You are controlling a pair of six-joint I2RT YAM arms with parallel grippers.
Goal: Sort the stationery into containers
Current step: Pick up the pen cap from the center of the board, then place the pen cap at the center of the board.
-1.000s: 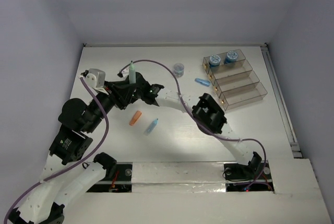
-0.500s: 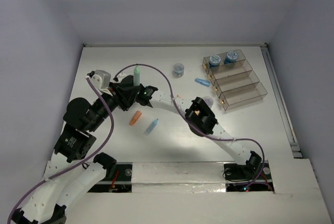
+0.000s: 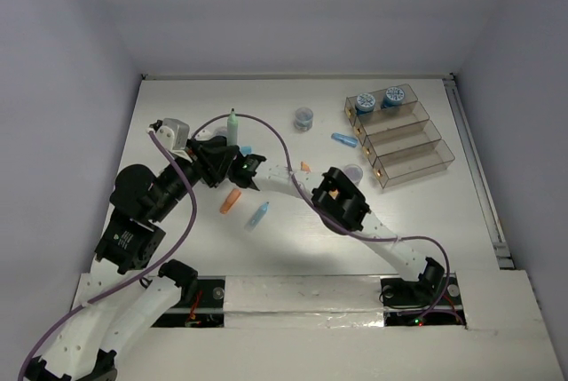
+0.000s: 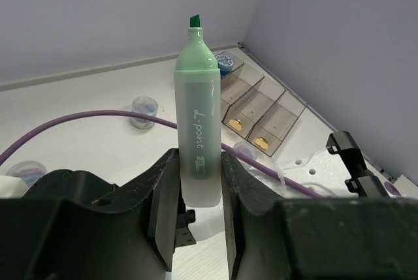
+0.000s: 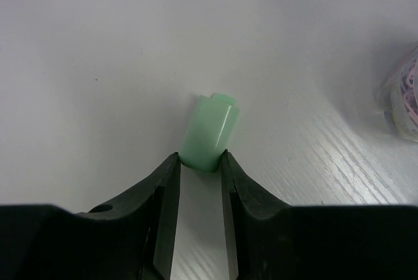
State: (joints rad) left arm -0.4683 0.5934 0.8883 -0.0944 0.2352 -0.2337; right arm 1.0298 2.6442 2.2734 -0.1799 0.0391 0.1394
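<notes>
1. Two claws are pinched narrow, each on one thing you can see.
2. Your left claw [image 4: 199, 159] grips the green marker [image 4: 198, 97] upright, tip bare.
3. Your right claw [image 5: 199, 159] pinches the green cap [image 5: 210, 126] lying on the table [image 5: 98, 45].

1. The top camera is fixed above and behind the arm bases. It looks down and forward over the whole white table [image 3: 399, 221], from far enough back to catch the surrounding walls.
2. The left wrist camera rides just behind the left gripper [image 4: 198, 156], gazing low across the table toward the containers [image 4: 261, 107] by the far right corner.
3. The right wrist camera sits just behind the right gripper [image 5: 199, 156], facing down at the tabletop from very close.
4. The top and left wrist views share the containers [image 3: 417, 161] and a small jar [image 3: 303, 117].
</notes>
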